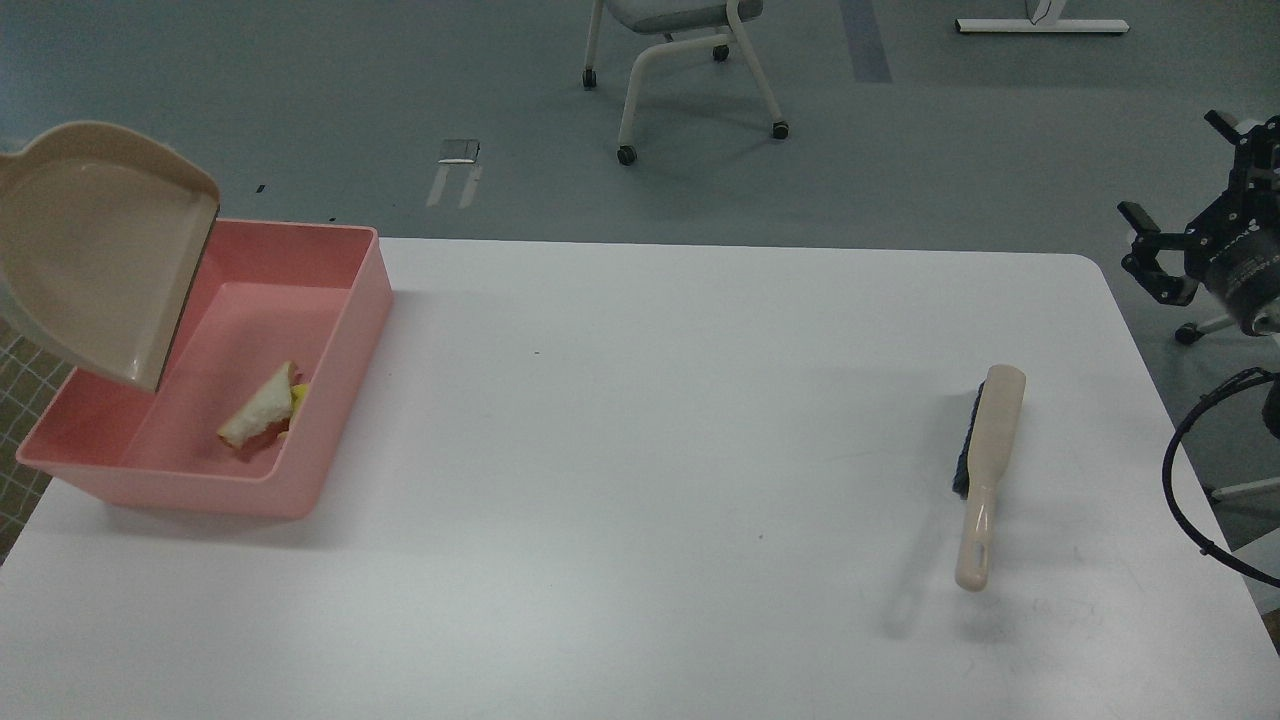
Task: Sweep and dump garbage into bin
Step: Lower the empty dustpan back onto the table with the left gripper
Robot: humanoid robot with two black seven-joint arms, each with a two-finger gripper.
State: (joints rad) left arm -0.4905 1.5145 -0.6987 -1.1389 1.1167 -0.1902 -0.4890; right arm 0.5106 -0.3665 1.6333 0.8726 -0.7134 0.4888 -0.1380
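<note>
Filling most of the frame, the white counter (640, 450) carried the pink bin (330, 400) at its left edge, upper left of the picture. Above the bin's left side hung the beige dustpan (95, 240), tipped steeply with its open lip pointing down into the tub and its scoop bare. Its handle ran off the left border, so the left gripper was out of view and its hold could not be told. At the right edge, upper right, the right gripper (1150, 250) hovered off the counter with its fingers spread and nothing between them. Lower right lay the brush (985, 470), flat on the counter, handle toward the bottom of the frame. Inside the bin, near its right wall, rested the bread slice (258, 415), with a sliver of the yellow sponge (299, 396) showing just behind it, touching it. Both pieces of garbage appeared to be in, so the dump looked done. Finishing well would likely mean keeping the lip over the tub while levelling the pan, then clearing the rim before setting it down.
</note>
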